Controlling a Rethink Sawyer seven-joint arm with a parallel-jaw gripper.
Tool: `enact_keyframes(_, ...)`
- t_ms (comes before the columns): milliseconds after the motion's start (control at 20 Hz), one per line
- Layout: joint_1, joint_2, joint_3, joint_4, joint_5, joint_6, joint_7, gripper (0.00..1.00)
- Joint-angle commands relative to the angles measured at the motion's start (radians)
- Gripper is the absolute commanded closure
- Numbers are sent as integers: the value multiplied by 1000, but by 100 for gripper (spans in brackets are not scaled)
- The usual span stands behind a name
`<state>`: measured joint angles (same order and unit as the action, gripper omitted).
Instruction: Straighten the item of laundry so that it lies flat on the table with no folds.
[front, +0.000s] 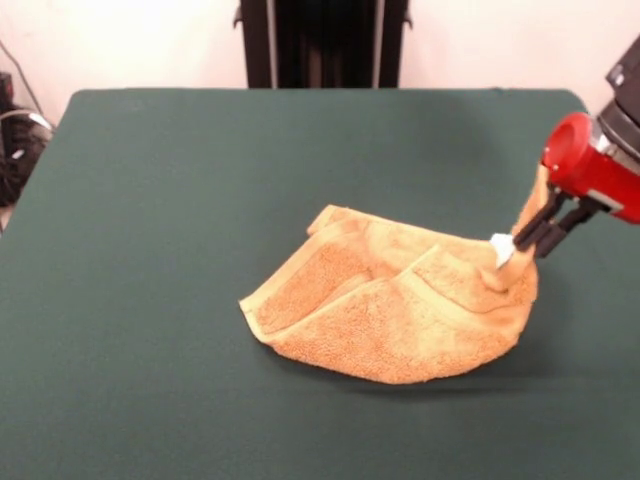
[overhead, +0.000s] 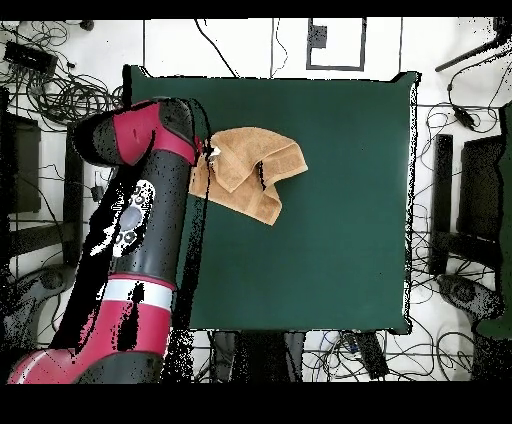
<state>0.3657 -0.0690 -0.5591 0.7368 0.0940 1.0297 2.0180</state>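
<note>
tool (front: 527, 238) pinching towel (front: 390, 310) corner, seemingly near table (front: 150, 250) edge

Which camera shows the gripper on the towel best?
The front view: the gripper is shut on the towel by its white label. Overhead, the arm hides most of the gripper.

Showing 1 orange-yellow towel (front: 390, 310) w/ 1 small white label (front: 501, 245) at mid-right of the front view, lying on 1 green table (front: 200, 200), plus 1 red-black arm (overhead: 150, 200) w/ 1 gripper (front: 535, 235).
</note>
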Motion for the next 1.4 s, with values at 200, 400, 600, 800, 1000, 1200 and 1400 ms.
enact_keyframes(200, -4, 80, 18, -115, 79, 150, 360, 100)
enact_keyframes(400, 3, 62, 27, -77, 72, 127, 371, 100)
enact_keyframes(600, 10, 46, 31, -38, 66, 94, 401, 100)
enact_keyframes(800, 13, 36, 36, -17, 57, 70, 402, 0)
enact_keyframes(1000, 16, 21, 47, 10, 57, 56, 411, 0)
enact_keyframes(1200, 8, 16, 54, 10, 66, 57, 421, 0)
enact_keyframes(1400, -8, 27, 53, -21, 65, 70, 402, 0)
